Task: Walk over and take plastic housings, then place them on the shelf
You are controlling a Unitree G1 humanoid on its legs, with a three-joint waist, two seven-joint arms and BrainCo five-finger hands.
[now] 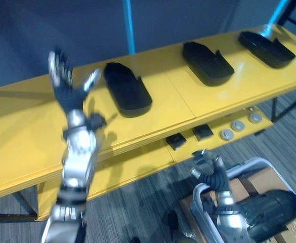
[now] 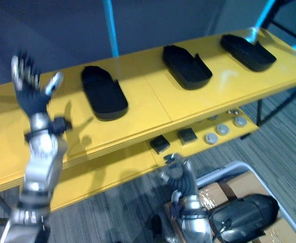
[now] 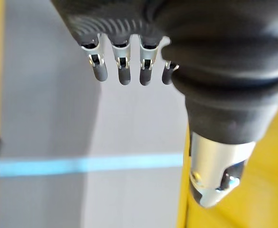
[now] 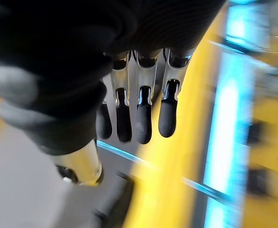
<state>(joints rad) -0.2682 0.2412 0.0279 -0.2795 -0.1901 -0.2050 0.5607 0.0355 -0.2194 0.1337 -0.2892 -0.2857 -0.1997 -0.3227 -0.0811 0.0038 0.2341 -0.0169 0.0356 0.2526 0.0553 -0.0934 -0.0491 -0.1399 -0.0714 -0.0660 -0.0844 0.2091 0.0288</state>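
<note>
Left hand (image 1: 69, 95) was raised, fingers spread and empty. Nearest housing (image 1: 127, 90) lay on the shelf (image 1: 26, 136), just right of them. Right hand (image 1: 212, 172) was low, fingers partly curled and empty. A dark part (image 1: 269, 210), likely the next housing, lay beside them. I'd wrap its middle firmly.

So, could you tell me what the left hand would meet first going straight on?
Likely the dark wall behind the yellow shelf; past the open left hand the way looks free, though depth is unclear.
</note>
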